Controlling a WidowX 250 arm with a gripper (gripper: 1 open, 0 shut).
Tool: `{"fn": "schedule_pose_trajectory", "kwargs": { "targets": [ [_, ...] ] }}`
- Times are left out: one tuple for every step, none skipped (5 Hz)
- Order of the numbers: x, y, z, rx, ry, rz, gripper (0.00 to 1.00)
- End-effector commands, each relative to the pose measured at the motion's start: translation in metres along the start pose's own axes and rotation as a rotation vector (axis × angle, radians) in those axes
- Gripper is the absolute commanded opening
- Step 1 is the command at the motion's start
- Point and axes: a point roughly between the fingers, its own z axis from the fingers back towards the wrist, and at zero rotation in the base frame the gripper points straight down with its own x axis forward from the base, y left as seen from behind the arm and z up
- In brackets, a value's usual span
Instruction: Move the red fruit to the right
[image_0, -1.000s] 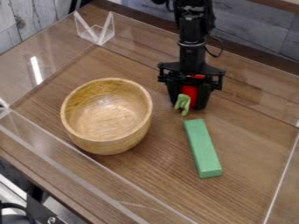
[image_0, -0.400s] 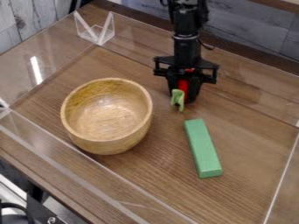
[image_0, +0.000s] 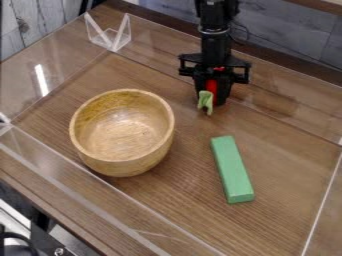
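The claw (image_0: 214, 97) is seen pointing straight down, its two fingers clenched on the red fruit (image_0: 209, 99), which is held between the tips with its light green cap hanging just below and slightly to the camera-left of them. Whether the fruit rests on the table (image_0: 287, 115) or has been raised a little off it cannot be told from this view. The green block (image_0: 231, 168) lies below the claw in the picture, well apart from it, and the wooden bowl (image_0: 123, 131) sits to the claw's lower left, also well apart.

The fruit is judged to be light and rigid, probably hollow plastic, so little force should be needed. Its glossy, rounded skin is likely to be slippery, and a pinch near the tapering tip could squeeze it out of the grip. The widest part of the red body is the safer place to be held; the thin leafy cap is best avoided
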Motion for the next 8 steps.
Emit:
{"fn": "schedule_pose_trajectory", "kwargs": {
  "targets": [
    [0.016,-0.004,0.019,0.001,-0.066,-0.022,1.0],
    [0.015,-0.005,0.019,0.0,-0.058,-0.026,1.0],
    [0.014,-0.004,0.025,-0.008,-0.062,-0.024,1.0],
    [0.014,-0.004,0.029,-0.013,-0.064,-0.023,1.0],
    [0.014,-0.004,0.034,-0.019,-0.067,-0.021,1.0],
    [0.014,-0.004,0.035,-0.021,-0.066,-0.021,1.0],
    [0.015,-0.005,0.037,-0.024,-0.065,-0.021,1.0],
    [0.014,-0.005,0.038,-0.026,-0.063,-0.022,1.0]
  ]
}}
